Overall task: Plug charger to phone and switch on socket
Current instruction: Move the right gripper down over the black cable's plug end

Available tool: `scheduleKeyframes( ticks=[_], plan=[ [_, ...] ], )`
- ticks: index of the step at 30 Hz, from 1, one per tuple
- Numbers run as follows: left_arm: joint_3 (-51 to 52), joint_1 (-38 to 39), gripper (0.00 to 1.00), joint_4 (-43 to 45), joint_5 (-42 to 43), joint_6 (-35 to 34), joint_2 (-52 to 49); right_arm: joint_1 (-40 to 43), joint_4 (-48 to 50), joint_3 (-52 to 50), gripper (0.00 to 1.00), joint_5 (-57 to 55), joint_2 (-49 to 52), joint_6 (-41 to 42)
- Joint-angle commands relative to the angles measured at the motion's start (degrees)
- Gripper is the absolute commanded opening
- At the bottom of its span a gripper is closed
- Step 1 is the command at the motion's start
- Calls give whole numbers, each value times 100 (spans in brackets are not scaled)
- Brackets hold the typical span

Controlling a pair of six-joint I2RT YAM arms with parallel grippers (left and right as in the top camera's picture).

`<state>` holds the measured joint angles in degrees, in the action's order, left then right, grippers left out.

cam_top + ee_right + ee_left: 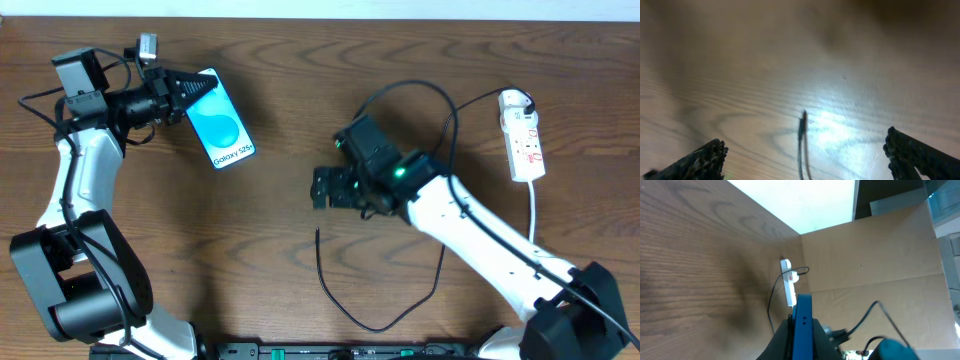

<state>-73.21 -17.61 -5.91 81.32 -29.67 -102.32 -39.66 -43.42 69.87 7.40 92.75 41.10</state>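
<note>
Charger (320, 262): long thin black cable lying in a loose loop on the dark brown wood-grain table (260, 250). Its small plug tip (318, 235) rests flat on the wood, free of any grasp. In the overhead view the tip lies just below the right gripper (322, 188). In the right wrist view the tip (802, 125) sits between that gripper's (807, 147) two black fingertips (705, 160), touching neither.

Right gripper: jaws spread wide, holding nothing, poised over the cable's free end.

Phone (222, 125): small black-edged rectangular smartphone, bright blue screen up, white strip reading "Galaxy S25". It is held above the table's left rear, well apart from the plug tip.

Left gripper (190, 97): clenched on the phone's upper end. In the left wrist view the phone (802, 325) shows edge-on as a blue slab pinched between dark fingers (782, 342). It is lifted off the wood.

Socket (523, 135): narrow white power strip with red markings, at the right rear. Its white cord (534, 210) trails toward the front, and the black cable runs up to its rounded end. A cardboard wall (880, 265) stands behind it in the left wrist view.
</note>
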Motion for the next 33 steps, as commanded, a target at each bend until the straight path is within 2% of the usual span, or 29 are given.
scheduleKeyframes(
  ticks=[1,14,25,33],
  plan=[
    [-2,-22,7,-24,254,74,149,-197,105,-350,99,-345,-4,739],
    [2,-22,7,-28,155,76,149,-1161,964,-1257,99,-758,0,1591],
    [2,-22,7,-26,144,74,149,-1207,1082,-1180,98,-511,669,1453],
    [2,-22,7,-44,24,76,149,-1176,664,-678,96,-538,1121,1349]
  ],
)
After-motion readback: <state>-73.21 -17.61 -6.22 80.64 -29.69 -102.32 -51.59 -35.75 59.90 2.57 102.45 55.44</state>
